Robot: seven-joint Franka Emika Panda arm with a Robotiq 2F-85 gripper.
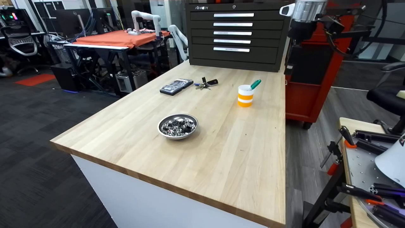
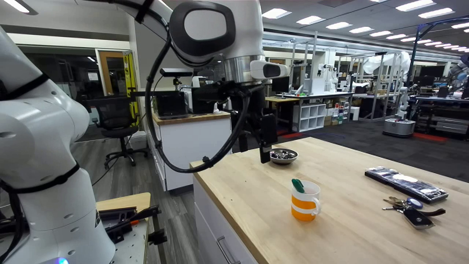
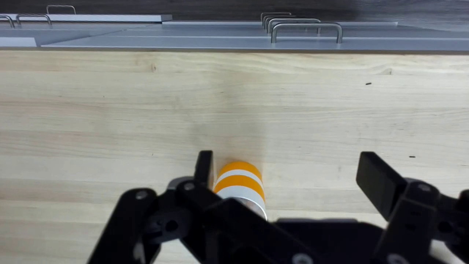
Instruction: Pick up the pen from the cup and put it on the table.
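My gripper (image 3: 285,167) hangs above and to one side of the striped mug (image 2: 303,205), fingers spread wide with nothing between them. The green pen (image 2: 298,185) leans inside the mug, its top jutting past the rim. I'd shift until that end sits midway between the fingers, squeeze lightly above the rim, and draw it out along its tilt so the mug doesn't tip, then lay it beside the mug on the butcher-block table (image 1: 221,155)
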